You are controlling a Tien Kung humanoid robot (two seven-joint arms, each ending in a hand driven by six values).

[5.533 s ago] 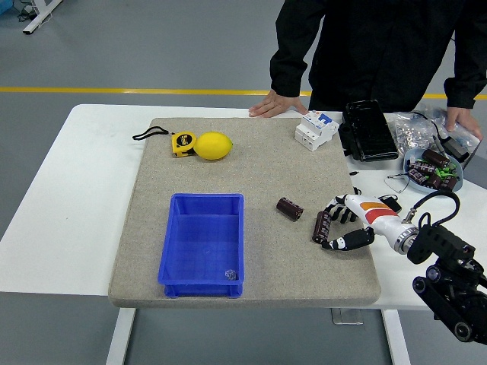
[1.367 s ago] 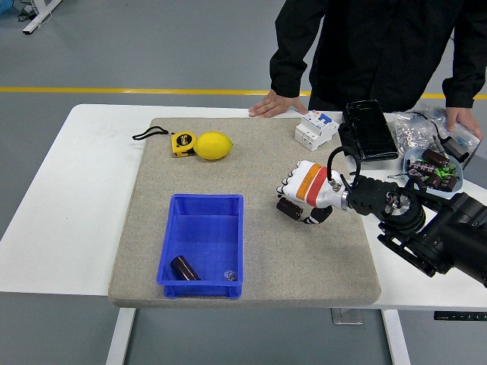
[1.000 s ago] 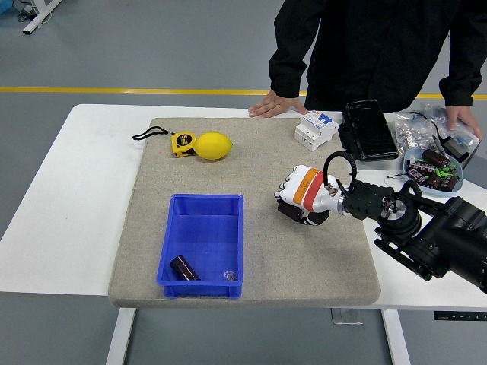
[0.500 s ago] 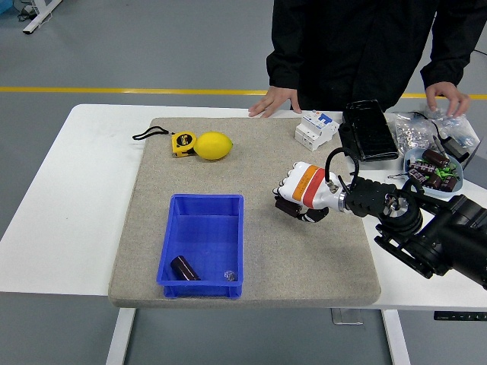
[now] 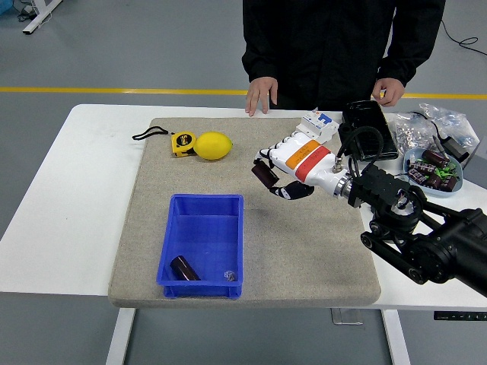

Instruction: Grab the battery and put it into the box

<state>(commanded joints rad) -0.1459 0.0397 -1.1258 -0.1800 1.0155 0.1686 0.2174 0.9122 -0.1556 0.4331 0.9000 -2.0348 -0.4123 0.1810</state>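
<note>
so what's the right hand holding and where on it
The right hand holds a dark cylindrical battery above the mat, fingers around its upper part; its lower end is by the thumb.

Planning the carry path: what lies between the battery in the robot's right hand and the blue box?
Head view: only bare grey mat lies between the held battery in the right hand and the blue box.

White surface [image 5: 68, 198] with rounded corners on white legs [image 5: 122, 338], standing on a grey floor [image 5: 137, 46] crossed by a yellow line [image 5: 114, 90]; grey mat [image 5: 319, 258] on top.
</note>
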